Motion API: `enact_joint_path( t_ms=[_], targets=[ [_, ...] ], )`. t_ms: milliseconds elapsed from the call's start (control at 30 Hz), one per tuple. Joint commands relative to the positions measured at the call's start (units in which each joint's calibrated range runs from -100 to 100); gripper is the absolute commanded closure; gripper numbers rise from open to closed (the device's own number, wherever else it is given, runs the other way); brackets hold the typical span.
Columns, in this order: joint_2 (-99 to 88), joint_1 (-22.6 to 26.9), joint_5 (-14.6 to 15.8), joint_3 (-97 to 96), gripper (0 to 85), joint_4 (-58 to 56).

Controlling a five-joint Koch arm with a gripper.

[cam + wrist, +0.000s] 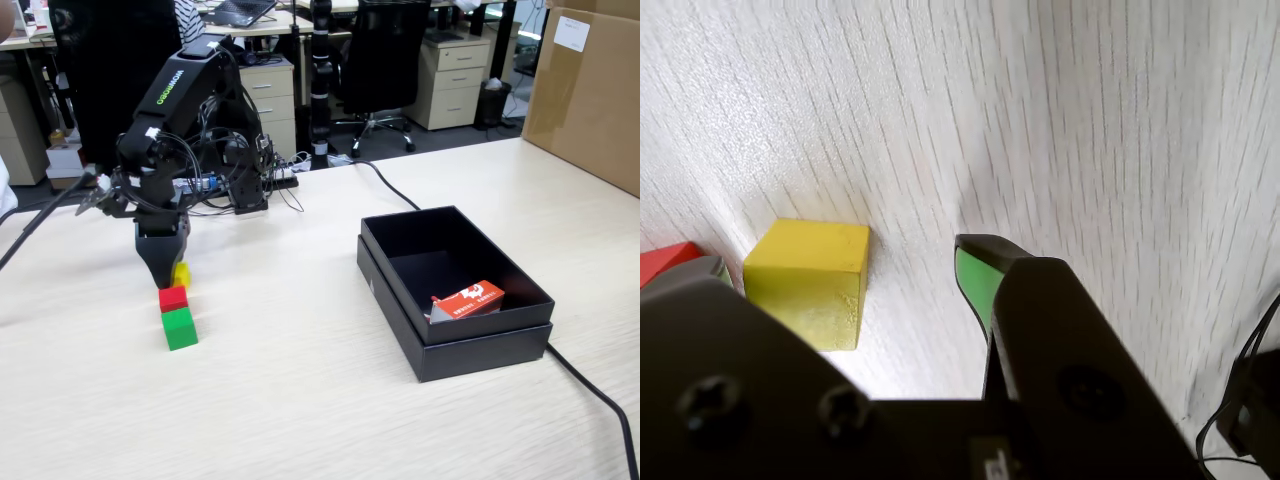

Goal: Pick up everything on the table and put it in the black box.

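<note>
Claw [845, 270] low over desk [300, 400], jaws apart, yellow cube [808, 277] between them, not clamped. Fixed view: claw [168, 278] sits at far end of a cube row on the left — yellow cube [182, 273], red cube [173, 298], then green cube [180, 328] nearest. Black box [455, 345] well apart at right, orange-and-white carton [470, 299] inside.

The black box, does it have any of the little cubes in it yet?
Not yet. The black box holds only an orange-and-white carton. The yellow cube, red cube and green cube all sit on the table. The gripper is open around the yellow cube, not lifting it. All three remain.
</note>
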Motion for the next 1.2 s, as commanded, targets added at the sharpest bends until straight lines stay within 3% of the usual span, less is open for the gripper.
enact_joint_path(
  t_ms=[0,233,333,433,633,933,1167],
  targets=[
    [-0.7,-0.5,-0.1,1.2,43.0,0.4],
    [-0.3,-0.5,-0.1,0.7,47.3,0.4],
    [-0.1,-0.6,-0.2,0.0,60.0,4.2],
    [0.2,-0.7,-0.4,-0.6,64.8,5.8],
    [0.9,-0.8,-0.1,-1.9,83.4,9.5],
    [-17.9,1.8,0.6,-1.4,84.6,8.6],
    [-42.5,14.2,6.5,4.5,84.6,-0.4]
  ],
)
